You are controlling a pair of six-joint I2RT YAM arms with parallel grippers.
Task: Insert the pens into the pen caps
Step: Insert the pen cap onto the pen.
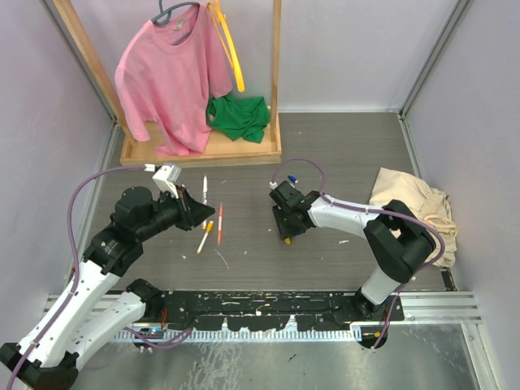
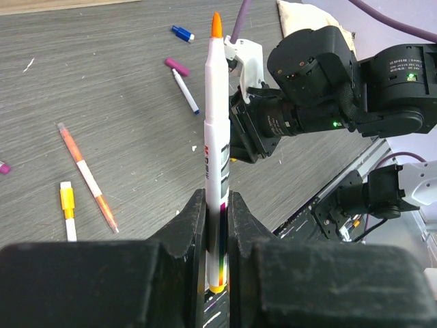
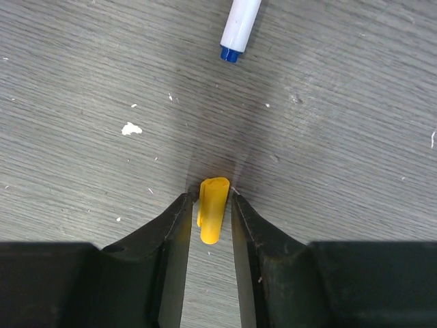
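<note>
Fingers of the right gripper point(image 1: 286, 236) are pointing down at the grey wood-grain table point(image 1: 341, 162) in the overhead view, the left gripper point(image 1: 195, 215) well apart. Left wrist: its fingers point(image 2: 188, 232) are clamping a white-barrelled, orange-tipped marker pen point(image 2: 217, 157). Right wrist: fingers point(image 3: 174, 232) are flanking a short yellow plastic cap point(image 3: 213, 208) lying flat; whether pinching, I cannot tell. Squeezing mid-length is likely keeping its mouth free
</note>
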